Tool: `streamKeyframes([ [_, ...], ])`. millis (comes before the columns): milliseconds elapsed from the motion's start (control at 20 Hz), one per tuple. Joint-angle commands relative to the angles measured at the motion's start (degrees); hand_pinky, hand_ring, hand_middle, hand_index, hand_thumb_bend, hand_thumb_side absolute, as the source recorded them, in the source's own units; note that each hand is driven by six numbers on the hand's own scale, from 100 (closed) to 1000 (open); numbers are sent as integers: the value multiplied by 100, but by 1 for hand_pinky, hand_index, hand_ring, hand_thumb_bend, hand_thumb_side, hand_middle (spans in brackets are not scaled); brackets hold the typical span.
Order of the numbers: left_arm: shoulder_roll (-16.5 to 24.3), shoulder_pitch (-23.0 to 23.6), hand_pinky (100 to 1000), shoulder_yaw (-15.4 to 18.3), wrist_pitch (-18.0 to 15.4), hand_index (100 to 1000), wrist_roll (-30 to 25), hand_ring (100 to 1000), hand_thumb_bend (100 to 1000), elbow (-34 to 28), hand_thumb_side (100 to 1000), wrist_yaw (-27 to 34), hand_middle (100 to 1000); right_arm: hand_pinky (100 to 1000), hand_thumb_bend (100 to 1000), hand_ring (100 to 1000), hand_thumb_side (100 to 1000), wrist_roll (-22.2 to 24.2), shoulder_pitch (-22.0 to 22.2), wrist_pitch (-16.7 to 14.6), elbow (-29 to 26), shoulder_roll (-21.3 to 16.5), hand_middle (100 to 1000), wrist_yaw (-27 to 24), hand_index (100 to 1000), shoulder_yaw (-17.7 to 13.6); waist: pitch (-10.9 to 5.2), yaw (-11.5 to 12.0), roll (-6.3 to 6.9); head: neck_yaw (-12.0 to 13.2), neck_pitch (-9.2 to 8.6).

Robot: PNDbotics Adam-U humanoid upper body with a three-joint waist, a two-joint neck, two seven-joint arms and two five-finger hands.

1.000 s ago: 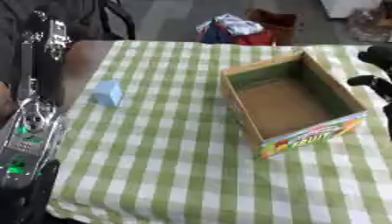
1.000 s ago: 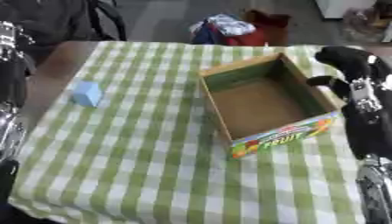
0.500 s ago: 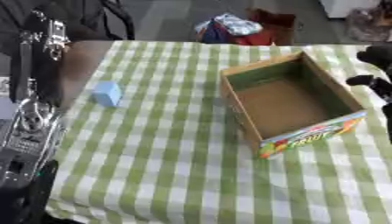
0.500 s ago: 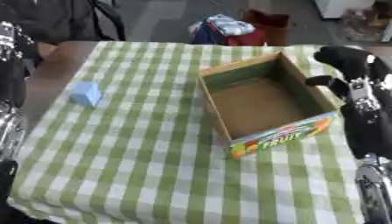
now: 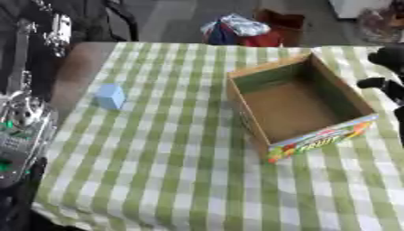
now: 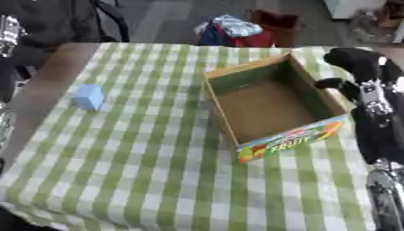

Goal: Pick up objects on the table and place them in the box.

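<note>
The right robot hand (image 6: 356,63) — open, grasping nothing — hangs just beside the cardboard box (image 6: 272,106), and could nudge it toward the bench's (image 6: 150,149) middle.

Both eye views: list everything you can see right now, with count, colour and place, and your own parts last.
Block: one, light blue, on the tablecloth's left side, well apart from the box.
Box: one, brown cardboard with a printed front, open and empty, on the right half of the table.
Tablecloth: one, green and white check, covering most of the table.
Table: one, brown, bare strip at far left.
Bundle of clothes or bags: blue, red and white, on the floor beyond the table.
Right hand: black, just right of the box, holding nothing, fingers not clear.
Left arm: silver and black, at the left edge; its hand is visible.
</note>
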Motion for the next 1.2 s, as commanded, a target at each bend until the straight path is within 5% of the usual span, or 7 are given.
streamKeyframes([
  [50, 689, -200, 730, 77, 124, 844, -343, 655, 145, 252, 657, -362, 691, 610, 100, 819, 545, 1, -45, -2, -77, -109, 723, 4, 720, -4, -80, -13, 5, 5, 27],
  [600, 2014, -1280, 821, -591, -314, 910, -2238, 825, 274, 2825, 601, -2153, 828, 610, 100, 819, 546, 47, -26, 11, -65, -121, 723, -11, 720, 47, -115, -144, 50, 46, 27],
  [1200, 1872, -2443, 860, -1325, -1142, 950, -3898, 908, 412, 4708, 414, -3851, 907, 610, 100, 820, 546, 96, -10, 22, -52, -146, 723, -18, 720, 91, -134, -232, 95, 69, 27],
])
